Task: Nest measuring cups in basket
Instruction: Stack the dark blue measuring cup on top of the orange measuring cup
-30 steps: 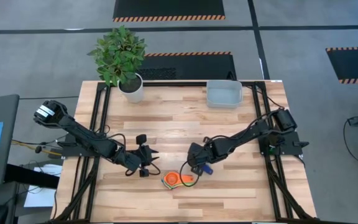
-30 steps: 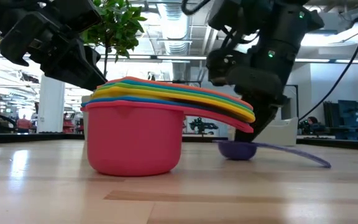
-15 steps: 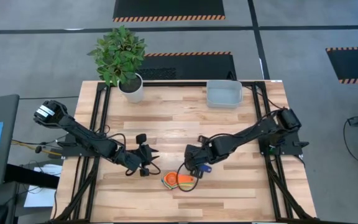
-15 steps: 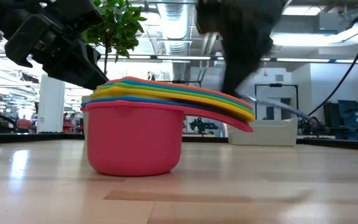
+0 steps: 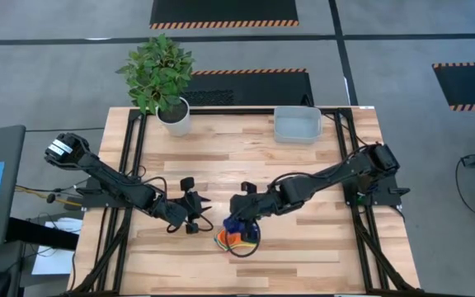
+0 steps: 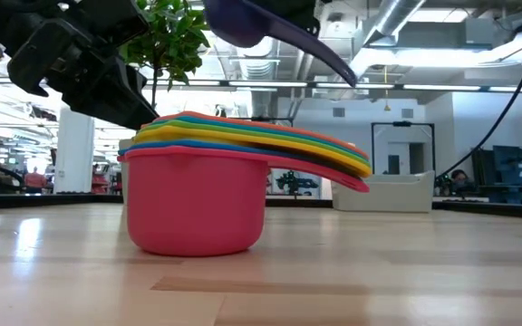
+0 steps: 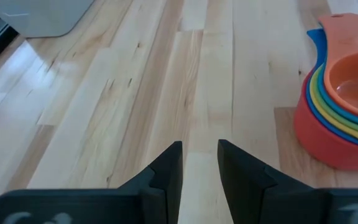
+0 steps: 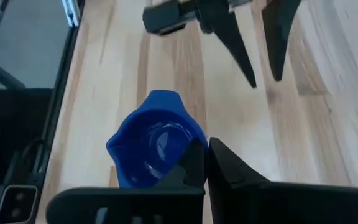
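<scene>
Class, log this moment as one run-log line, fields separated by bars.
right tool: shut on dark blue cup, held above nested stack | left tool: open, beside stack | basket: no cups inside

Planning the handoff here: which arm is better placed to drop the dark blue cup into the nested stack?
The right. Its gripper already grips the dark blue cup above the nested stack. The left gripper waits empty beside the stack.

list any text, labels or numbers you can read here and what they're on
No text can be read in any view.
White label on the left arm: marks too small to read.
Cups, basket, pot: no print visible.
</scene>
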